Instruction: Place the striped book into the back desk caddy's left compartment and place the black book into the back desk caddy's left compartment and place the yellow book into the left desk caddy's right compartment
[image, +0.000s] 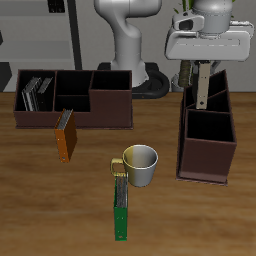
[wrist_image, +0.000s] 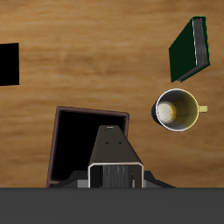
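Note:
My gripper (image: 200, 74) is shut on the yellow book (image: 200, 92), a tan-yellow book that hangs upright from the fingers. It hangs over the left desk caddy (image: 208, 150), its lower end near the rim of the compartment nearer the table's front edge. The wrist view shows the yellow book (wrist_image: 114, 159) end-on between my gripper (wrist_image: 114, 178) fingers, over a dark open compartment (wrist_image: 74, 144). In an end compartment of the back desk caddy (image: 100, 112) stand the striped book (image: 38, 90) and a dark book (image: 26, 95) beside it.
A white mug (image: 142, 166) stands mid-table, and a green book (image: 121, 208) stands upright just in front of it. An orange-brown book (image: 65, 136) stands upright just in front of the back caddy. The wrist view also shows the mug (wrist_image: 178, 109) and green book (wrist_image: 191, 48).

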